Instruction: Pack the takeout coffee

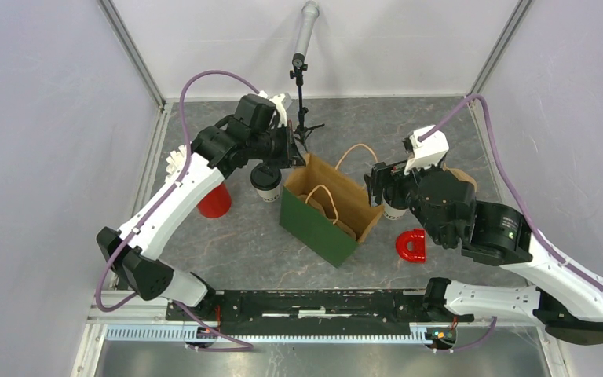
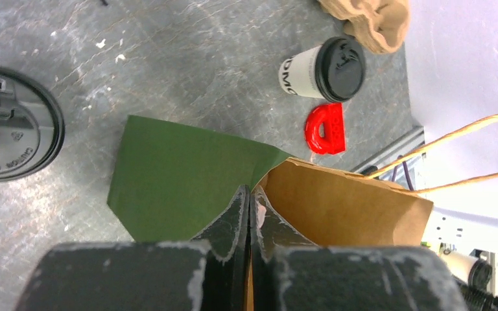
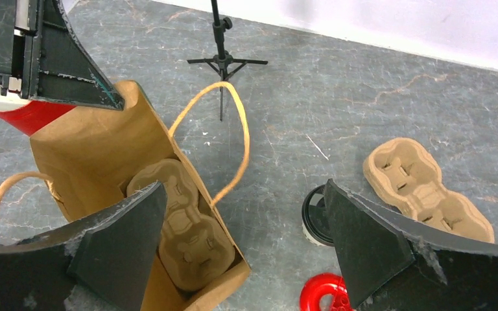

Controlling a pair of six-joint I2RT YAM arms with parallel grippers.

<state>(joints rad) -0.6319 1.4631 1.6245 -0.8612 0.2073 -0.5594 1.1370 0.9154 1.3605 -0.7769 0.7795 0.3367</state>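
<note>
the bag (image 1: 314,224), matte green paper outside and plain brown inside with twisted cord handles, is standing open on the grey marbled table (image 1: 228,243). the left gripper (image 2: 251,191) is pinching the bag's far-left rim, its scuffed black fingers pressing together on the paper edge. the right gripper (image 3: 243,188) is hovering at the bag's right side with its wedge-shaped fingers spread wide, holding nothing.

the coffee (image 1: 395,207), a pale paper cup with a round glossy black lid, is standing just right of the bag. one right finger is cutting off part of it in the right wrist view. dark lettering is showing on its wall, too partial to read. a second cup (image 1: 267,182) with a like lid is standing just left of the bag.

a moulded pulp carrier (image 3: 181,227) is lying inside the bag, one corner hiding behind a finger. a second carrier (image 3: 428,188) is lying farther right of the bag, its near end cut off. a red d-shaped plastic piece (image 1: 412,246) is lying right of the bag, nearer the arms.
</note>
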